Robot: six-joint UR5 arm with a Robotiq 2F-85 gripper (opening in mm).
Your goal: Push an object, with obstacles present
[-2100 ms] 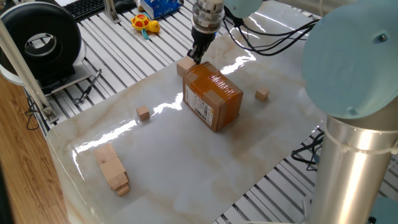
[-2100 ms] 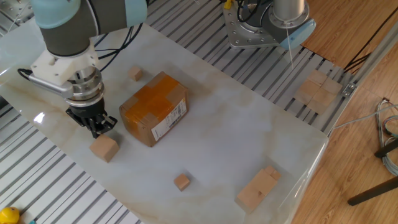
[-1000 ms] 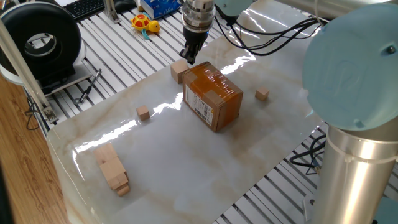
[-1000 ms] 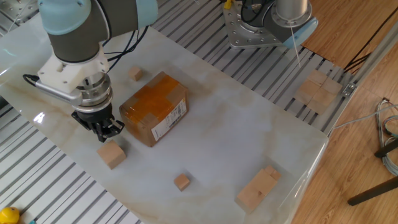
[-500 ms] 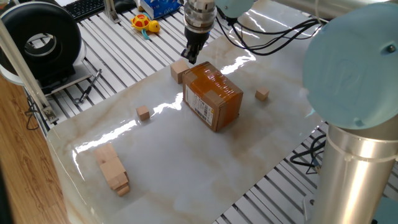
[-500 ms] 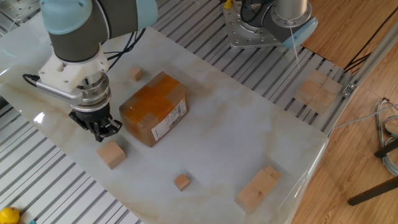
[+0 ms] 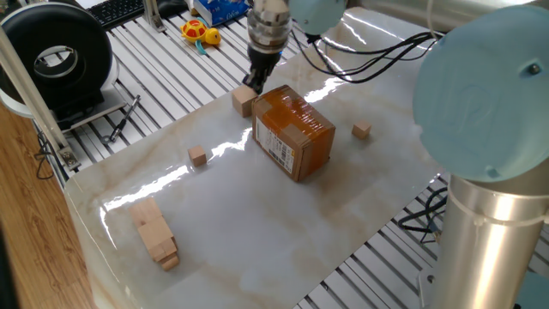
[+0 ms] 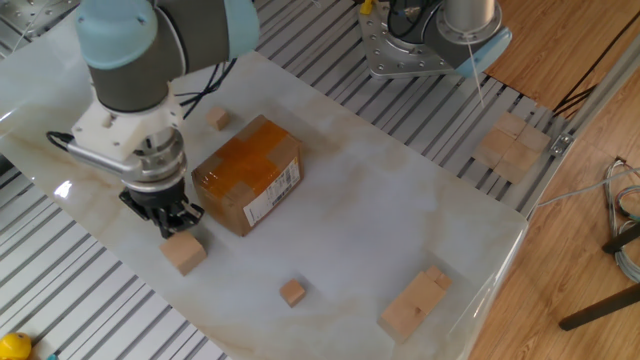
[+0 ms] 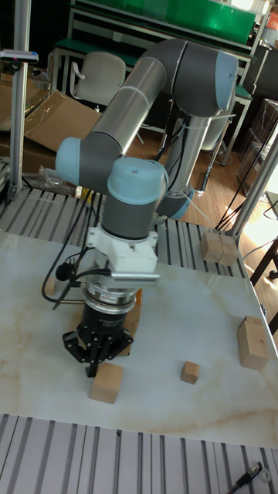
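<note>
Wood cube [image 8: 184,252] sits just beside the lowered gripper [image 8: 167,221] tip

Bright even light, sharp focus, glare streaks on table [image 7: 257,223]

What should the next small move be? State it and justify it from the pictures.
Probably keep nudging the wooden cube onward along the table edge, past the cardboard box. The gripper sits low right behind the cube, on the box side, jaws looking closed, and the marble ahead toward the tiny cube shows no obstacle close by.
</note>
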